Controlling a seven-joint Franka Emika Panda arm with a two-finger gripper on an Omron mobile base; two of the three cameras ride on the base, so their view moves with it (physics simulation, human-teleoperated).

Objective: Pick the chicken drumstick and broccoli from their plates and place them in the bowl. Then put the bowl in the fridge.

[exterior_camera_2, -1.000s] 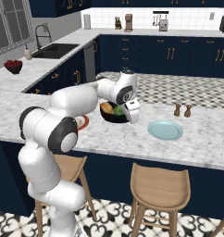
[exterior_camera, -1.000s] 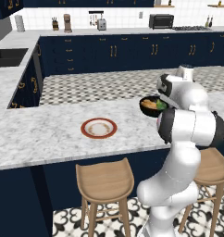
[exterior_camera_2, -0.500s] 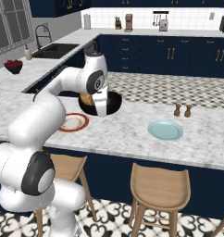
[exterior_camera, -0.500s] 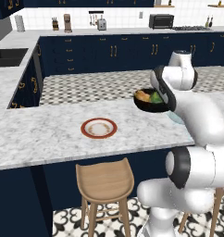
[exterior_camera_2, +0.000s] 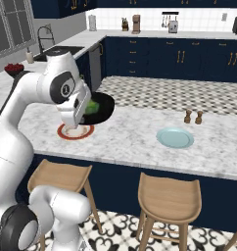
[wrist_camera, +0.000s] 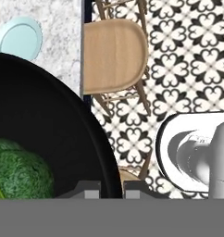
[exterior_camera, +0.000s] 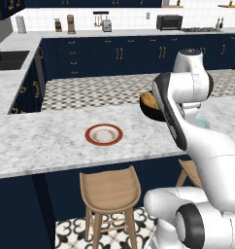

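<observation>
My gripper is shut on the rim of the black bowl, which hangs above the marble counter. The bowl carries the green broccoli and the golden-brown chicken drumstick. In the hand view the broccoli lies at the lower left inside the bowl. The red-rimmed plate lies bare on the counter, left of the bowl. The pale blue plate lies bare to the right. The fridge is out of view.
Two small pepper shakers stand behind the blue plate. Wooden stools line the near side of the counter. A sink sits in the far left counter. Navy cabinets run along the back wall.
The arm has swung and straightened up, carrying the bowl a little to the left above the counter. The plates and the views have not shifted.
</observation>
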